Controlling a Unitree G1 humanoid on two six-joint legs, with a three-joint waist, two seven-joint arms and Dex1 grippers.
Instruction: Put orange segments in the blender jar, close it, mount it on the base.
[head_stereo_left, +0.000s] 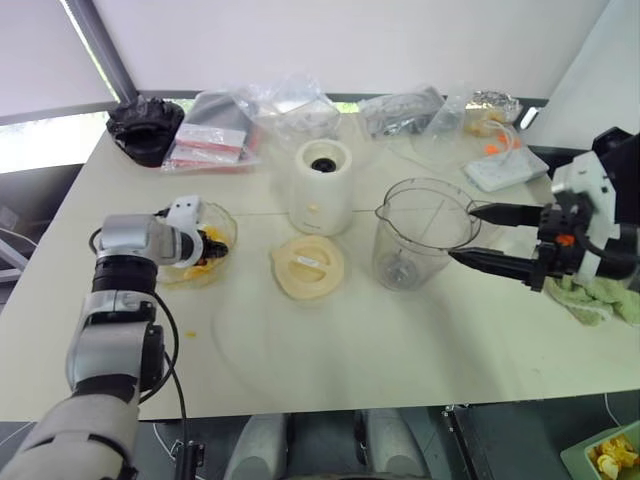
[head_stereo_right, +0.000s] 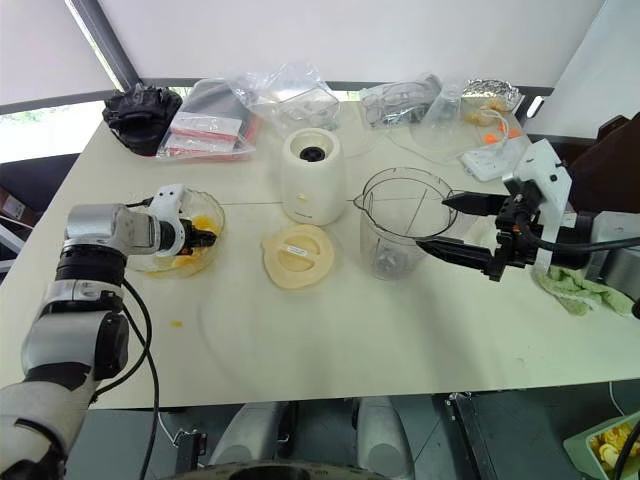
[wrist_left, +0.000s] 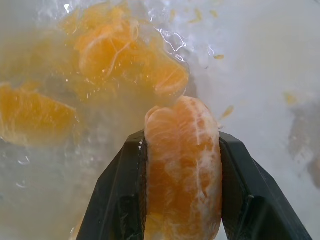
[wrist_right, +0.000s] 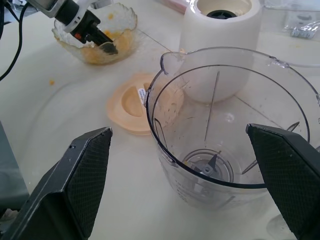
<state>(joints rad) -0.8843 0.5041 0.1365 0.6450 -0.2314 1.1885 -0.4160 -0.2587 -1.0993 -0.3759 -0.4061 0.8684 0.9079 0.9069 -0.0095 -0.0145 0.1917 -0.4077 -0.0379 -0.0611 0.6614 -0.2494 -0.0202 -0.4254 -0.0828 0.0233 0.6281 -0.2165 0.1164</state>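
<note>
on the tabletop (head_stereo_left: 420, 350), inside a wavy-edged glass dish (head_stereo_left: 222, 222), the left gripper (wrist_left: 182, 165) pinches one of the orange segments (wrist_left: 183, 170) between its two fingers. the right gripper (head_stereo_left: 478, 236) hangs wide open around the empty blender jar (head_stereo_left: 420, 235), which stands between the base (head_stereo_left: 321, 186) and that gripper, with the cream lid (head_stereo_left: 308, 268) lying flat nearby. loading looks barely begun; next, the segment needs lifting clear and carrying over the jar's mouth.

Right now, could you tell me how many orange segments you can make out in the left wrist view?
3: one orange segment clamped between the left gripper fingers, and two more lying in the glass dish behind it; others may be hidden.
</note>
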